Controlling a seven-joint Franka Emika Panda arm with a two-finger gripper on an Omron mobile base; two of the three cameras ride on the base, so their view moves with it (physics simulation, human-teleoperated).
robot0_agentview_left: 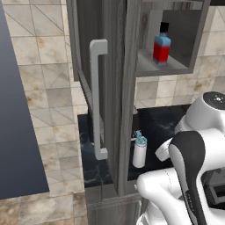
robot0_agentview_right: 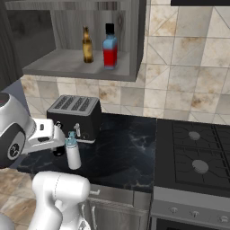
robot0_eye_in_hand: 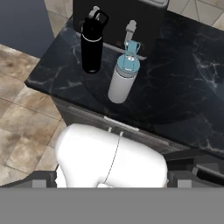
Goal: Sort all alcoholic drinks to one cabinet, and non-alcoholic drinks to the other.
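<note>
Fingers spread, toaster [robot0_agentview_right: 75, 116] behind white bottle [robot0_eye_in_hand: 122, 78]

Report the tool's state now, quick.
Tool: open, holding nothing; the white cylindrical bottle with teal flip lid and the small all-black bottle stand free on the dark marble counter.

Black bottle [robot0_eye_in_hand: 92, 46], white teal-lidded bottle [robot0_eye_in_hand: 122, 78], upright, dark counter [robot0_eye_in_hand: 183, 92]

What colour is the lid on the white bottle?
Teal, on the white bottle; clearest in the hand view.
</note>
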